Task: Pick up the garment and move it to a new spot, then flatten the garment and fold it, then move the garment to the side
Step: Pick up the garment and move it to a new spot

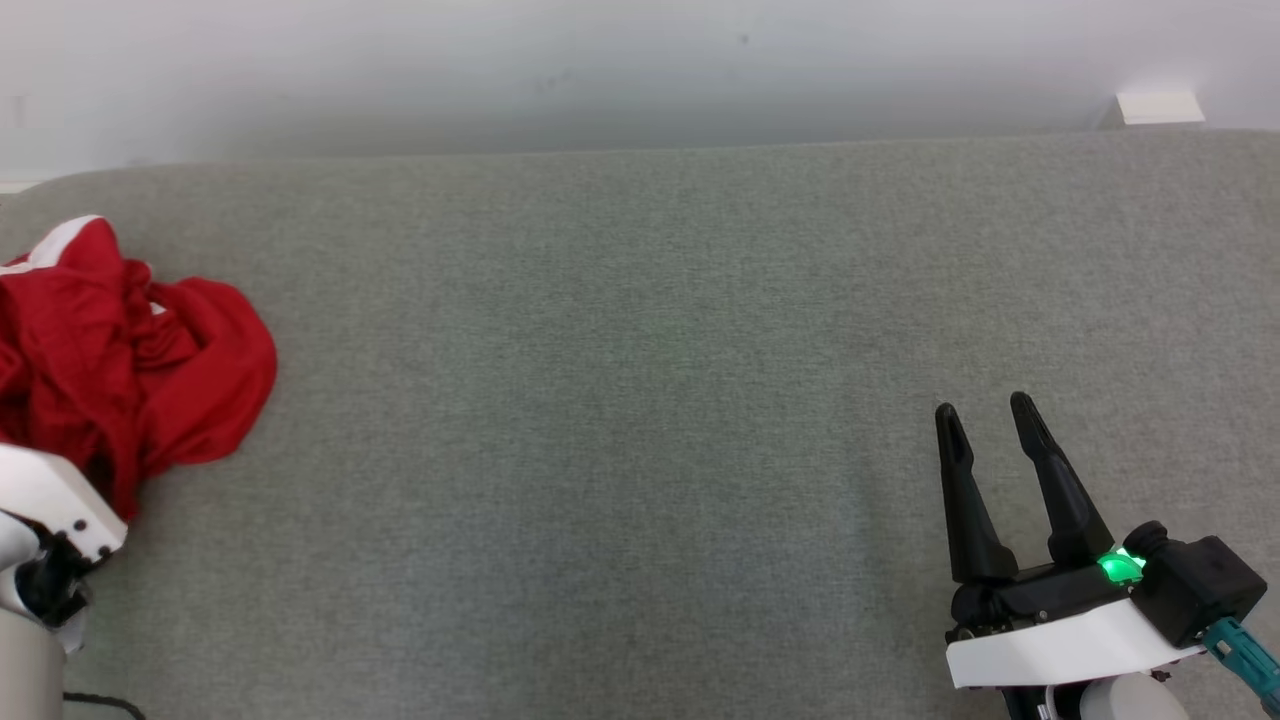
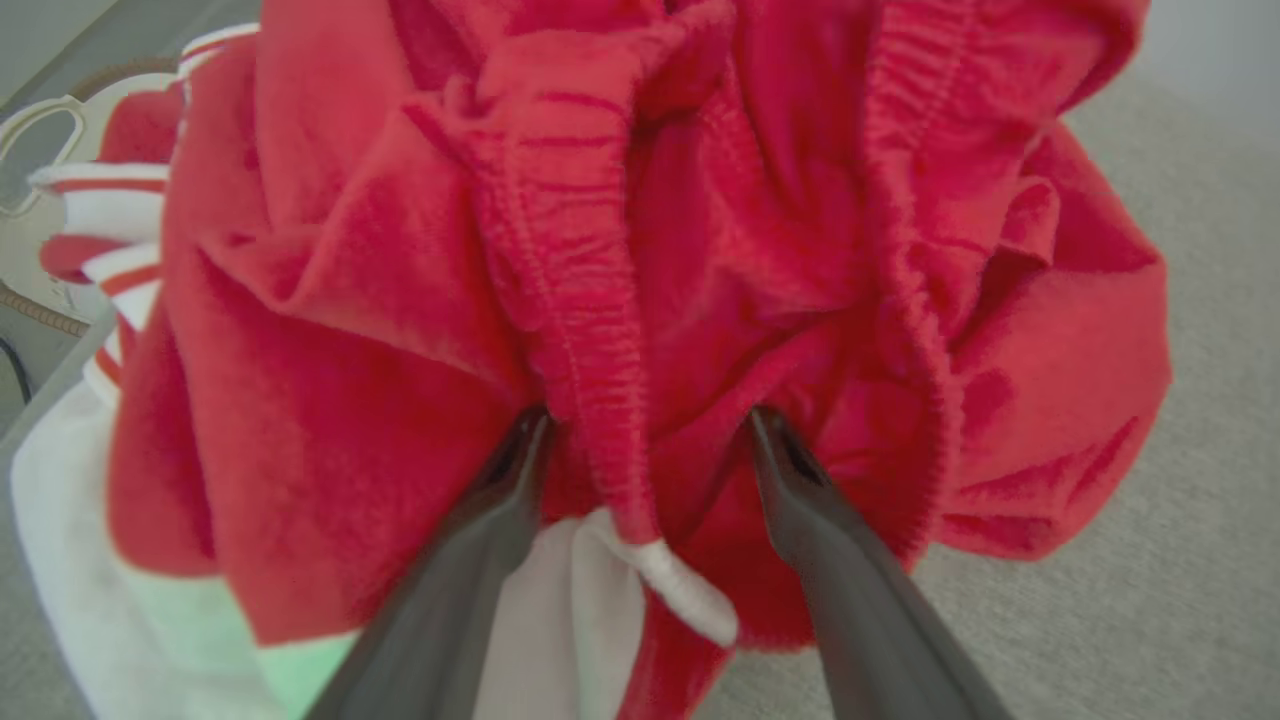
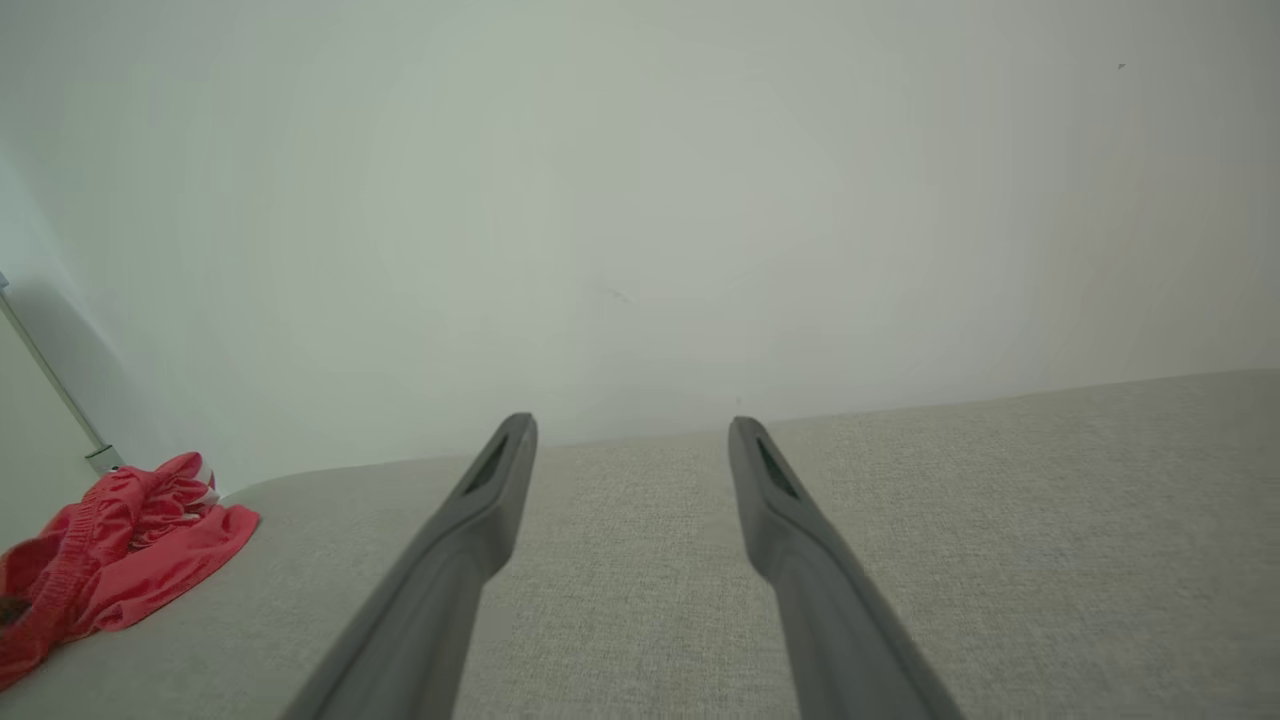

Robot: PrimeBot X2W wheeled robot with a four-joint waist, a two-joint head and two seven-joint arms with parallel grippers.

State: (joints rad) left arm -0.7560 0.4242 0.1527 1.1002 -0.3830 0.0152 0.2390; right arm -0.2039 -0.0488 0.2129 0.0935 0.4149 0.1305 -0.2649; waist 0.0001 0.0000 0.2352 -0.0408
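Head view: you'll find the garment (image 1: 130, 350) bunched at the left edge of the grey surface (image 1: 640, 400). The right hand (image 1: 983, 408) is lower right, well apart, fingers spread, holding nothing.
Left wrist view: left hand (image 2: 650, 420) open, tips sunk into red folds (astride a gathered waistband).
Right wrist view: fingers spread above the surface, garment far left.

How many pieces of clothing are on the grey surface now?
1: a crumpled red garment at the far left of the grey surface, with the open left gripper against it. White cloth beneath may be its trim or a second, hidden piece.
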